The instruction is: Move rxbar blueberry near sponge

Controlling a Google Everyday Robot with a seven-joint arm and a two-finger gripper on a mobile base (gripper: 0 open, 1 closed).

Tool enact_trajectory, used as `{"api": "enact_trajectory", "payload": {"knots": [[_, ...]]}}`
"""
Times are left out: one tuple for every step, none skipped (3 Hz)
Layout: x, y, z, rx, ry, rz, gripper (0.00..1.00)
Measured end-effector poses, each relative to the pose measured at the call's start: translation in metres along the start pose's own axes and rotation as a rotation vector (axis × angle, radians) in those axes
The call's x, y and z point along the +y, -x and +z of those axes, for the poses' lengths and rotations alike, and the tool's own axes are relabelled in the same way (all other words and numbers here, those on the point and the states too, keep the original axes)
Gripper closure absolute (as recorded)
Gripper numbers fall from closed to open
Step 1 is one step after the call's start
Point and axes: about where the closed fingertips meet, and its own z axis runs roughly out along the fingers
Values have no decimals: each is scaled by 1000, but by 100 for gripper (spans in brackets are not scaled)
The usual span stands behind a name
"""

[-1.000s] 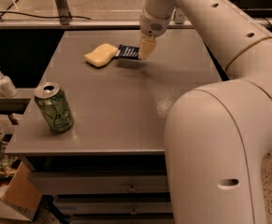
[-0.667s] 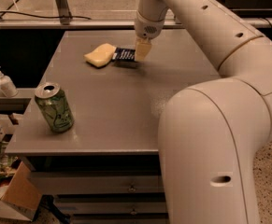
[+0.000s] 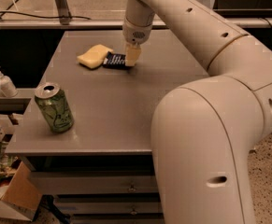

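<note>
The rxbar blueberry (image 3: 114,60), a dark navy bar with white lettering, lies flat on the grey table (image 3: 126,111) near its far edge. Its left end almost touches the pale yellow sponge (image 3: 94,56), which lies just left of it. My gripper (image 3: 132,55) hangs straight down from the long white arm and sits at the bar's right end, low over the table and covering that end.
A green soda can (image 3: 55,108) stands upright near the table's front left corner. A soap pump bottle (image 3: 3,82) stands on a ledge to the left. Cardboard boxes (image 3: 4,199) lie on the floor at the lower left. My arm's large white body (image 3: 205,148) fills the right foreground.
The gripper and the bar have moved a little to the left, so the bar now lies closer to the sponge. The sponge has also moved a little to the left, and the can has not moved.
</note>
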Motion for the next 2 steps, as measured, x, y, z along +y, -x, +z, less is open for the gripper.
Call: {"api": "enact_trajectory", "payload": {"knots": [[4,19,3,-13,8,-19,100],[5,33,3,-26,13,-30,83]]}}
